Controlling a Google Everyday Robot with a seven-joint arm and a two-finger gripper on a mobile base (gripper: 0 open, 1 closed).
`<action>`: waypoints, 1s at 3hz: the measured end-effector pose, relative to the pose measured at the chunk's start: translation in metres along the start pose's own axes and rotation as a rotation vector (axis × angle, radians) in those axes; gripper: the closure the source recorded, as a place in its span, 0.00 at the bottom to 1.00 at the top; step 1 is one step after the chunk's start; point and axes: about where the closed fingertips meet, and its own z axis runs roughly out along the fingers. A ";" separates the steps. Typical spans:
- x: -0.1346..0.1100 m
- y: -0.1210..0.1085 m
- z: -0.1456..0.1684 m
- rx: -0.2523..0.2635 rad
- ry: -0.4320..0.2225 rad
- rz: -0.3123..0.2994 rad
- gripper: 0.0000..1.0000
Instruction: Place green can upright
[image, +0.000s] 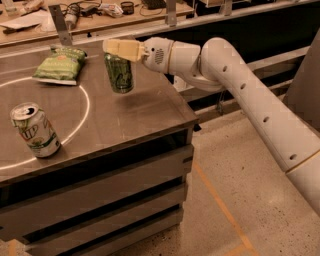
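Observation:
The green can (119, 74) is a slim dark-green drink can with pale script on its side. It hangs nearly upright just above the dark tabletop (125, 117), near the table's right part. My gripper (115, 50) reaches in from the right on a white arm (235, 85). Its pale fingers (122, 49) are shut on the can's top end.
A white-and-green 7UP can (35, 130) stands at the front left of the table, on a white circle line. A flat light-green chip bag (59, 65) lies at the back left. A cluttered bench (100, 15) runs behind. The table's right edge is close to the can.

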 end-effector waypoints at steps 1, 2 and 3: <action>0.014 0.002 -0.011 0.020 -0.003 0.048 1.00; 0.029 0.004 -0.023 0.002 0.052 0.044 0.74; 0.040 0.006 -0.030 -0.029 0.093 0.022 0.51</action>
